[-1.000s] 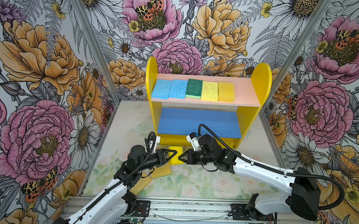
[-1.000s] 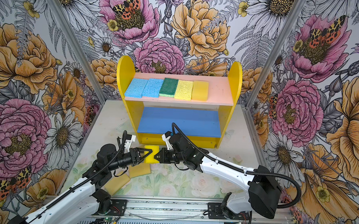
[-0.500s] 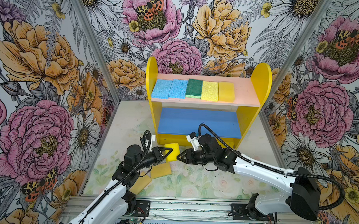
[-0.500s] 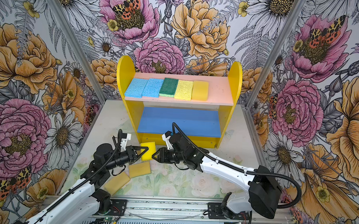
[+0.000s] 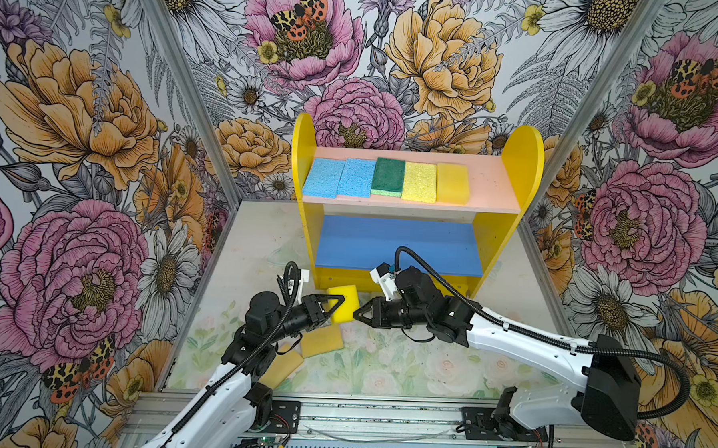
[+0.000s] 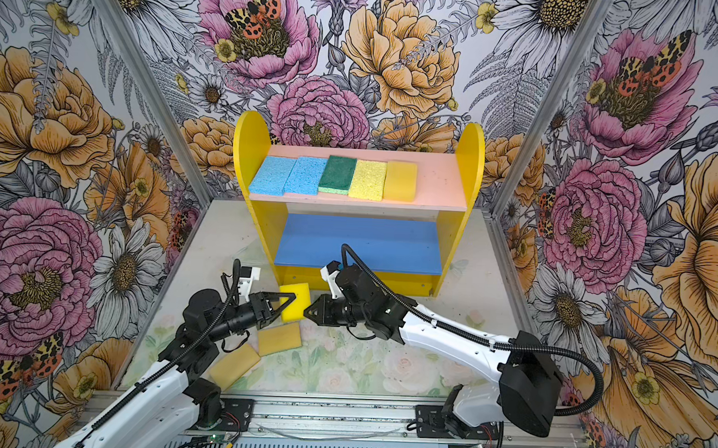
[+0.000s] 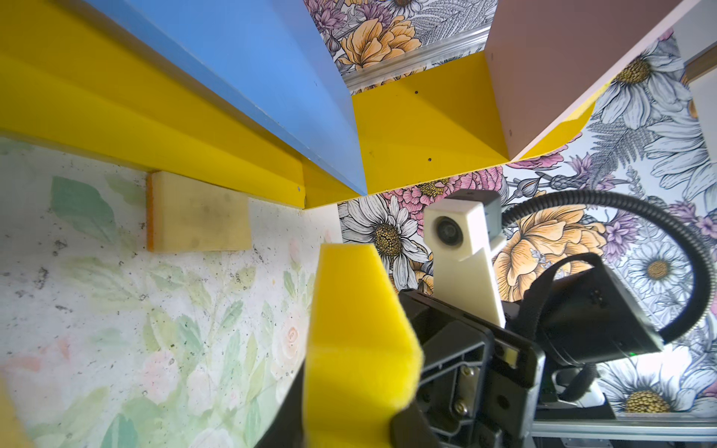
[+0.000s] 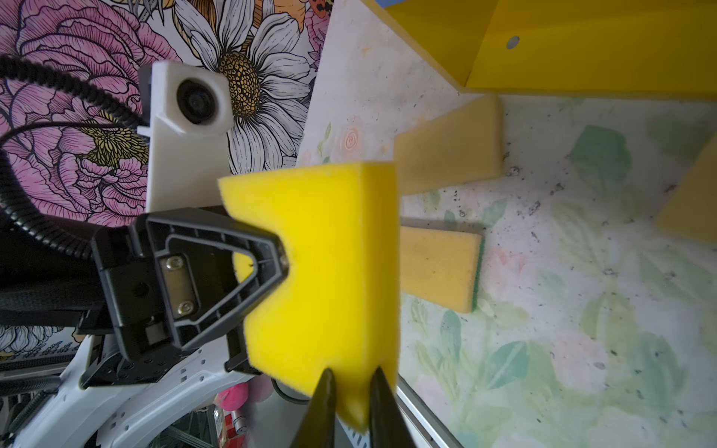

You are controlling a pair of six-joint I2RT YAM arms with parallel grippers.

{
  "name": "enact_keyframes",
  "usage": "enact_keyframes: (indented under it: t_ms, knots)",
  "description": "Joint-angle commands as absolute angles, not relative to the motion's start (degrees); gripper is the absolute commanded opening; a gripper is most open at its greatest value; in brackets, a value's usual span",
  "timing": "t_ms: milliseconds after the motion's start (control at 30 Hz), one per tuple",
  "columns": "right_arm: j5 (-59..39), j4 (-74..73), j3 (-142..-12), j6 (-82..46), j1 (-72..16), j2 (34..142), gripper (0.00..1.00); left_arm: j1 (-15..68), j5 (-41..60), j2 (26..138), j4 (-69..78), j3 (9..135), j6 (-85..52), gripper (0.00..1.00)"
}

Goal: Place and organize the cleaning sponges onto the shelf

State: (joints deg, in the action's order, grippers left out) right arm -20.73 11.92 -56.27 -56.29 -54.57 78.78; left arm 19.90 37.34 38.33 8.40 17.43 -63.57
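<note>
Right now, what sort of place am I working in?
Most likely a robot test or data-collection booth, not a home: floral-printed wall panels in bare aluminium framing, both robot arms mounted on a metal rail at the front, and a small toy-like shelf on a printed tabletop.

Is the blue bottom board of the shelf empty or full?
Empty: the blue lower board shows bare in both top views; the row of five sponges lies on the pink upper board instead.

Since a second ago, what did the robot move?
The left gripper shifted the bright yellow sponge a little; the right gripper is closing on its other edge. The five sponges on the shelf and the tan sponges on the table stayed put.
</note>
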Motion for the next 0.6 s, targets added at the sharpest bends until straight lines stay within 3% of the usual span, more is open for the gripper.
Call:
enact_keyframes:
  t_ms: [0,100,167,367,567]
  knots:
    - [-18.7,11.2,-58.0,-56.8,-54.8,78.0,0.08,19.0,39.6,37.6,8.8,17.0,-63.4,0.46]
    - [-16.5,11.2,-58.7,-56.1,-54.7,78.0,0.04,18.4,39.6,36.4,5.7,17.1,-61.9,0.70]
    - [-15.1,11.2,-59.0,-56.0,-54.2,78.3,0.01,17.5,38.9,34.6,2.6,16.8,-61.3,0.98]
    - [-13.4,11.2,-60.6,-55.2,-51.0,80.5,0.00,10.2,37.0,24.0,-12.6,19.6,-58.2,0.99]
    - [-12.2,10.9,-66.6,-53.6,-46.6,85.5,0.00,9.1,26.5,17.8,-29.6,22.9,-53.0,0.99]
